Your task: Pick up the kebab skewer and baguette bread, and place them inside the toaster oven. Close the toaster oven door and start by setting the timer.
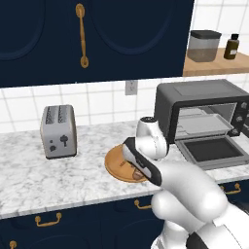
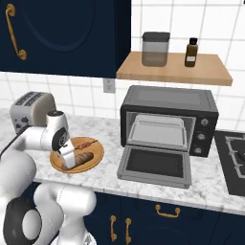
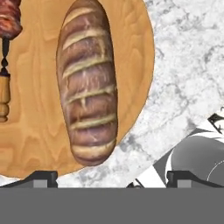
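The arm (image 2: 43, 191) is built of rounded, glossy white shells, joined by dark rings and a black band (seen along the forearm). The pincer (image 3: 111, 178) is ended by two small dark, squared fingertips (image 3: 41, 177).

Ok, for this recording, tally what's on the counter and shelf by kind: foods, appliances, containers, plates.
Foods: 2, the baguette bread and the kebab skewer
Appliances: 2, the toaster oven and the silver toaster
Containers: 2, the canister and the brown bottle
Plates: 1, the wooden plate
Total: 7
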You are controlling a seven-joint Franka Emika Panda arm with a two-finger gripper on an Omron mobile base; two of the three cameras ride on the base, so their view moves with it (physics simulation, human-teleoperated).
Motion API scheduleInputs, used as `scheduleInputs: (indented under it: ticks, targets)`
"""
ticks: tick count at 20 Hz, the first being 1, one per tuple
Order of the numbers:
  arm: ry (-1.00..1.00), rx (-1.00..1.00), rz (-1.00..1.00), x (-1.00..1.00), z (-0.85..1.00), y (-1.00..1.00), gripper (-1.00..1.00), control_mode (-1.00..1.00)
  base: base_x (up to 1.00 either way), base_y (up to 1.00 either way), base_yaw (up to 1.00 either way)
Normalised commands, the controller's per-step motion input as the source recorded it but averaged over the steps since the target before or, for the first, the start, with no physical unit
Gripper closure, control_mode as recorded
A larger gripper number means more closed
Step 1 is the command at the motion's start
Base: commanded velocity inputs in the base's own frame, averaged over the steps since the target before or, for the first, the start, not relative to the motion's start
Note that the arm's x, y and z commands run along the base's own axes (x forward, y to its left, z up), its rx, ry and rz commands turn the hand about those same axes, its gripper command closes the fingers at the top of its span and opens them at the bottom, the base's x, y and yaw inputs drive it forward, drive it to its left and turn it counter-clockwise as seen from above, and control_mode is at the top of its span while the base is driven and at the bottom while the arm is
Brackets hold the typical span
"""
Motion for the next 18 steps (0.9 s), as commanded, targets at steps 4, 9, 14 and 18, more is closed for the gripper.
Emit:
scheduleInputs:
  ticks: [4, 9, 14, 18]
  targets:
    - [0.06, 0.00, 0.00, 0.14, -0.58, 0.18, -1.00, -1.00, 0.00, 0.00, 0.00]
    - [0.02, 0.00, 0.00, 0.24, -0.31, 0.01, -1.00, -1.00, 0.00, 0.00, 0.00]
    - [0.02, 0.00, 0.00, 0.26, -0.14, 0.00, -1.00, -1.00, 0.00, 0.00, 0.00]
    - [0.05, 0.00, 0.00, 0.10, -0.12, 0.00, 1.00, -1.00, 0.00, 0.00, 0.00]
